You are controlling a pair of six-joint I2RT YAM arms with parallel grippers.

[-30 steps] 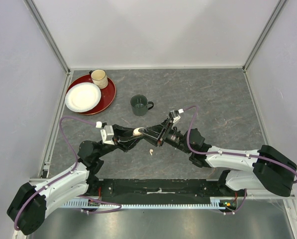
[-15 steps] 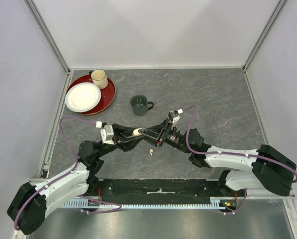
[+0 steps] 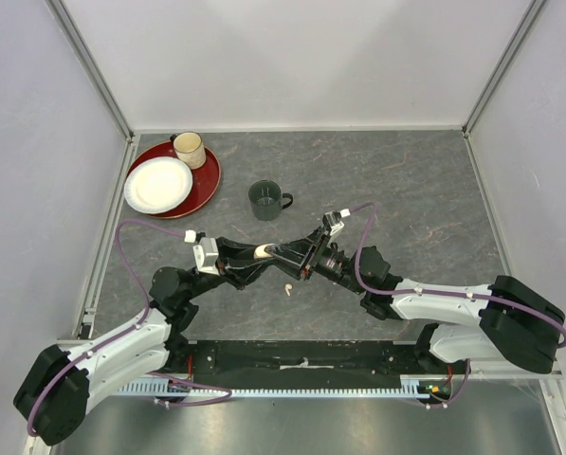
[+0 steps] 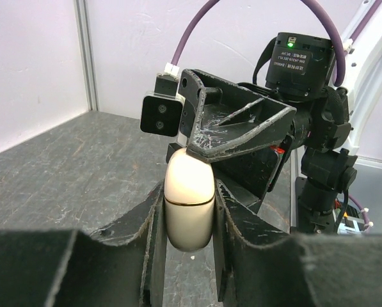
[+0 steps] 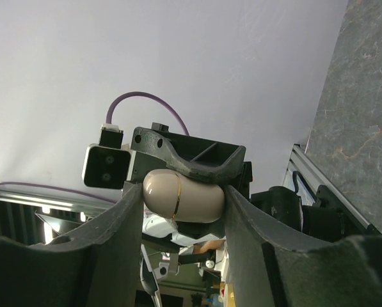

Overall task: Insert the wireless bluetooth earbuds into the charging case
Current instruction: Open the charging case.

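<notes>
A cream charging case [image 3: 263,251] with a gold seam, lid closed, is held above the table's middle. My left gripper [image 3: 260,253] is shut on its sides; the case [image 4: 189,199] stands upright between the left fingers. My right gripper [image 3: 275,253] meets it from the right and is shut on the case [image 5: 183,195] end to end. One white earbud [image 3: 287,286] lies on the table just below the grippers and shows as a speck in the left wrist view [image 4: 192,257]. The other earbuds are out of view.
A dark green mug [image 3: 265,199] stands behind the grippers. A red tray [image 3: 207,178] at the back left holds a white plate [image 3: 157,184] and a cream cup [image 3: 189,149]. Walls close in the table on three sides.
</notes>
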